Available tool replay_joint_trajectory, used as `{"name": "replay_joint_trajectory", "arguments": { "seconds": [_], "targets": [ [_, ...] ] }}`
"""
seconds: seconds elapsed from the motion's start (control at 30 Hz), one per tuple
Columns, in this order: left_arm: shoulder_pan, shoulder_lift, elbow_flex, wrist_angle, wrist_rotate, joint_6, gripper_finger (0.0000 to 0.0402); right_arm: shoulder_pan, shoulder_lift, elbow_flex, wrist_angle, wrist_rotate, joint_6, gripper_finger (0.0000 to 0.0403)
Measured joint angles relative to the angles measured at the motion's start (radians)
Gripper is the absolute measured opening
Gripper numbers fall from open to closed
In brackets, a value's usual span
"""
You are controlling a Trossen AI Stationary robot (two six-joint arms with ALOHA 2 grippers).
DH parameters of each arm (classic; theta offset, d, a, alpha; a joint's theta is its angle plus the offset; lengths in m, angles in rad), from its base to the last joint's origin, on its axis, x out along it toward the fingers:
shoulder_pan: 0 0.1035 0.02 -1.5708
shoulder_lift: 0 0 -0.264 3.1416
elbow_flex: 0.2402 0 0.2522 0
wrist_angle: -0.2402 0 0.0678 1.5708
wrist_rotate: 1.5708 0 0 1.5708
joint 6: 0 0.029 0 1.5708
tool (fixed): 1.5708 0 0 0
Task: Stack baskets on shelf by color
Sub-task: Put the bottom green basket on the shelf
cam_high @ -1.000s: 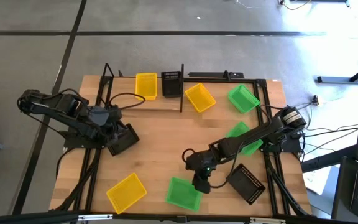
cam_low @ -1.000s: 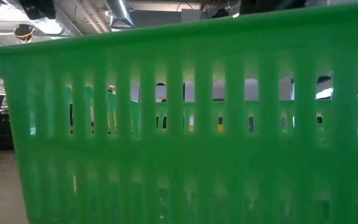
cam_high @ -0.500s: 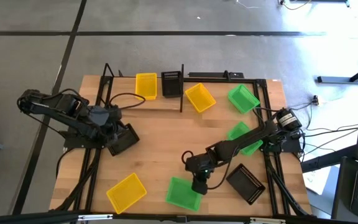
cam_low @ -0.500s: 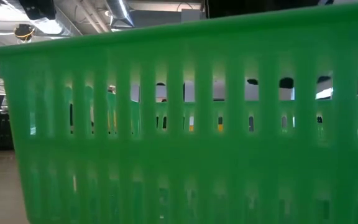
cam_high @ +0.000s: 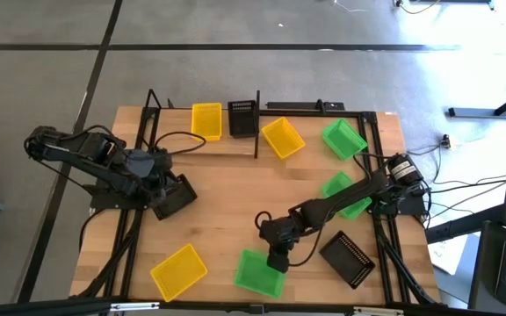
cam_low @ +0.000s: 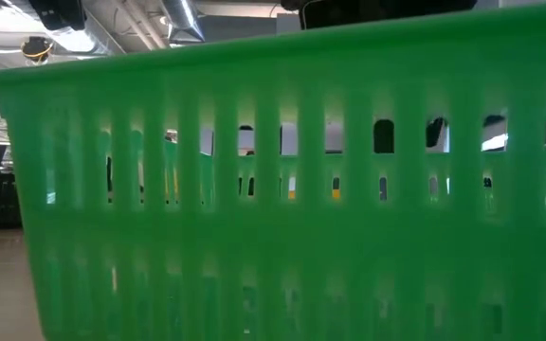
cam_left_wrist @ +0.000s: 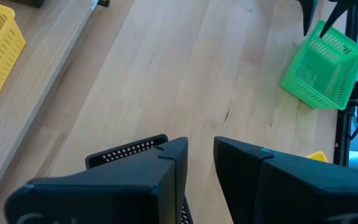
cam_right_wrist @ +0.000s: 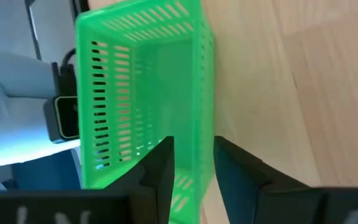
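Observation:
Nine baskets show in the high view. On the shelf at the far edge stand a yellow basket and a black one; on the table to the right of the shelf are a tilted yellow one and a green one. A green basket sits upright at the near edge and fills the low view. My right gripper is open over its wall. My left gripper waits at the table's left by a black basket, its fingers a narrow gap apart. My right gripper comes from above, slanting toward the near edge. It stands astride the green basket's wall on the side toward my right arm, one finger inside and one outside. I cannot tell whether either finger touches. My left gripper is over the black basket's rim; I cannot tell if it touches.
A third green basket lies under my right arm. A black basket sits near the table's right near corner and a yellow one at the near left. Black rods and posts frame the shelf. Bare wood lies mid-table.
My right gripper has come down and a little toward the table's left onto the green basket. In the low view its dark fingers now show lower above the rim and through the wall's slots. The basket has stayed where it was.

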Motion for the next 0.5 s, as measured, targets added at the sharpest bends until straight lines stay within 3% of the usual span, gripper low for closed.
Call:
{"name": "replay_joint_trajectory", "arguments": {
  "seconds": [0.5],
  "targets": [
    [0.000,0.000,0.000,-0.001,0.000,0.000,0.0070,0.013,0.076,0.001,0.004,-0.001,0.019,0.0108]
  ]
}}
